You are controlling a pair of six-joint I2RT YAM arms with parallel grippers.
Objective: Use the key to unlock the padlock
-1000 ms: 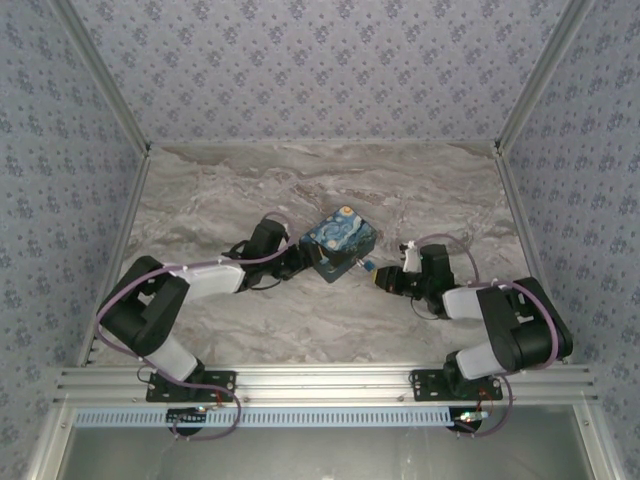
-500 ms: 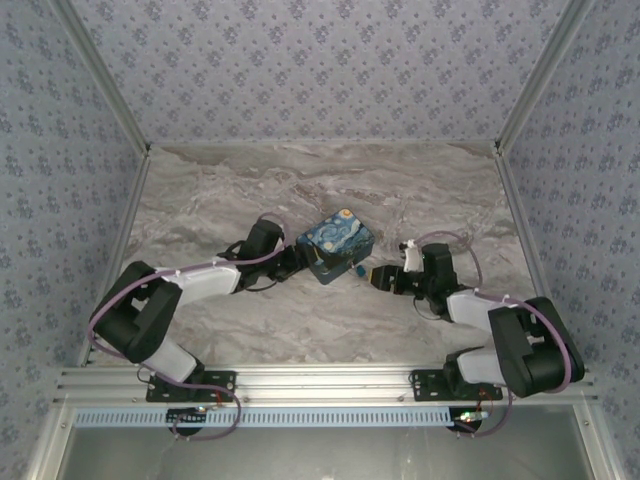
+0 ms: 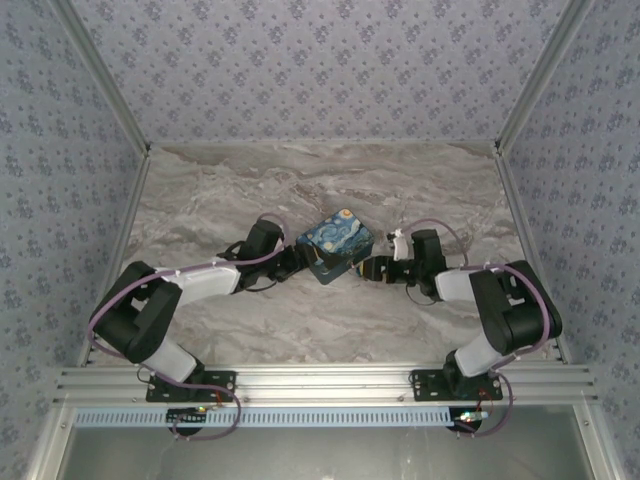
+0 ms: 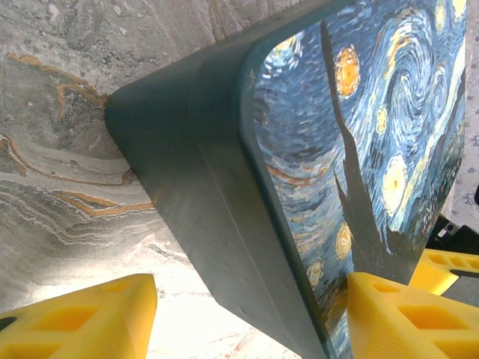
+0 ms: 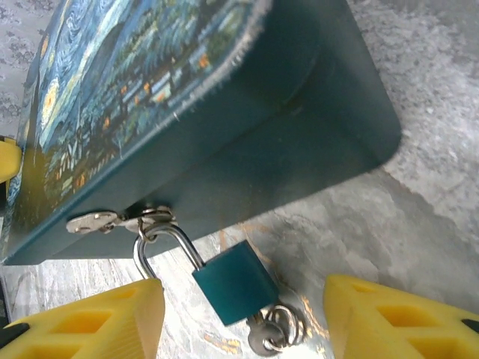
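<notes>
The teal padlock [image 5: 233,283] hangs by its shackle [image 5: 153,239] from the hasp [image 5: 112,221] of the Starry-Night box [image 5: 224,127]. It rests on the marble. The key [image 5: 263,338] sticks into its underside, with a small ring on it. My right gripper [image 5: 243,323] is open, its yellow fingers [image 5: 90,321] on either side of the padlock and apart from it. One shackle leg is hidden behind a finger. My left gripper [image 4: 247,318] stands open astride the box's [image 4: 224,194] left edge, one finger over the painted lid. Seen from above, both grippers flank the box [image 3: 335,245].
The box sits mid-table on the marble top [image 3: 250,190]. Patterned walls enclose the table at the back and both sides. Both arm bases are bolted to the metal rail [image 3: 320,380] at the near edge.
My right gripper has opened and let go of what it held by the padlock, then shifted closer to the box. The right elbow swung. The left arm has stayed still.
</notes>
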